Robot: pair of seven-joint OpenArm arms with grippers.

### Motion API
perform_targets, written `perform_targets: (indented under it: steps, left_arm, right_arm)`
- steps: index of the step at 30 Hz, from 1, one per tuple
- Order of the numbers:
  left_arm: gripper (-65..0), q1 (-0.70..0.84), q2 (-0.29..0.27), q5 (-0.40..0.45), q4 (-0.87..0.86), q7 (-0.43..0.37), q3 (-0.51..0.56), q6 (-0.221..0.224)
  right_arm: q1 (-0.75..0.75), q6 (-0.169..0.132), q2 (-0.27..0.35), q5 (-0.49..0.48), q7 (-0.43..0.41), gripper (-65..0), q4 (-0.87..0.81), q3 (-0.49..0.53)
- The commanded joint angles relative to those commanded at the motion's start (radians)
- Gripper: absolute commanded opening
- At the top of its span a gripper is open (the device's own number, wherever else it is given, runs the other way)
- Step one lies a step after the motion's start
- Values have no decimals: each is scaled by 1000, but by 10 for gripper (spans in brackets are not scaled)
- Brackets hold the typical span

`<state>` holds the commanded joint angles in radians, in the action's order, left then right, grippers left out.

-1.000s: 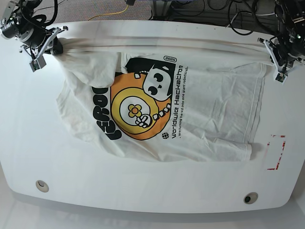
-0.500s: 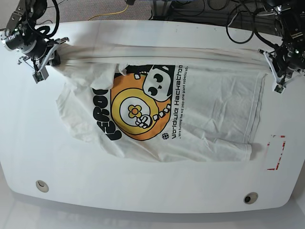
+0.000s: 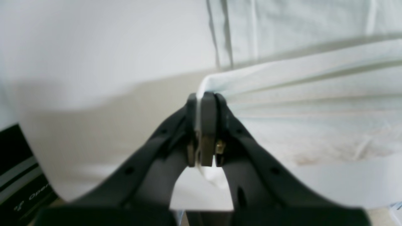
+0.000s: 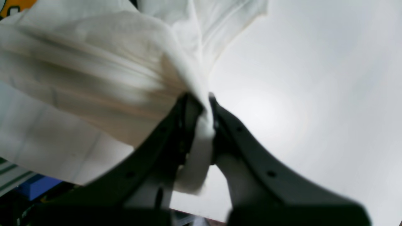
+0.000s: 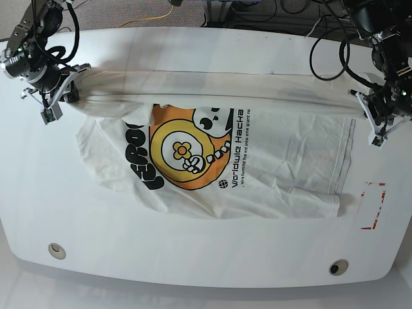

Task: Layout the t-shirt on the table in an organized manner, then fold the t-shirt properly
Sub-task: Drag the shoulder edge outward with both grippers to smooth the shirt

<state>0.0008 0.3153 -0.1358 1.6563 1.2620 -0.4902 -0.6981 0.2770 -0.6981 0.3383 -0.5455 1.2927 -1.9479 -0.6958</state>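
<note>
The white t-shirt (image 5: 270, 148) lies graphic-up across the table (image 5: 193, 257), its orange cartoon and black lettering in the middle. Its far edge is lifted into a taut band stretched between my two grippers, and that band hides the top of the graphic. My right gripper (image 5: 59, 98) is shut on the band's end at the view's left; the right wrist view shows bunched cloth (image 4: 94, 62) pinched between the fingers of that gripper (image 4: 201, 103). My left gripper (image 5: 370, 119) is shut on the other end, and the left wrist view shows a thin fold of cloth (image 3: 314, 94) clamped in it (image 3: 202, 100).
Two round grommet holes (image 5: 56, 250) (image 5: 338, 266) sit near the table's front edge. A red-outlined rectangle (image 5: 373, 206) marks the right side, just past the shirt's hem. Black cables (image 5: 322, 26) and a yellow cable (image 5: 154, 18) lie behind the table.
Both grippers have moved toward the front of the table with the taut edge between them. The lifted band now covers more of the graphic's top.
</note>
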Motion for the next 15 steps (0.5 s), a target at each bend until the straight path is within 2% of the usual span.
perform_targets:
  steps: [3,6,11,13,14,15]
  left_arm:
    - [-650,-14,0,0,-15,0,21,0]
    - [-650,-21,0,0,-21,0,41,0]
    - [-649,-29,0,2,-23,0,58,0]
    - [-626,-29,3,2,-23,0,69,0]
    - [-589,-29,14,2,-23,0,80,0]
    - [-567,-29,18,2,-23,0,84,0]
  right_arm:
    - [-2,0,2,0,0,-645,15,0]
    - [-2,0,2,0,0,-604,17,0]
    - [-2,0,2,2,0,-393,17,-6]
    - [-2,0,2,2,0,-319,17,-6]
    - [0,0,2,2,0,-258,17,-6]
    - [0,0,3,2,0,-233,17,-6]
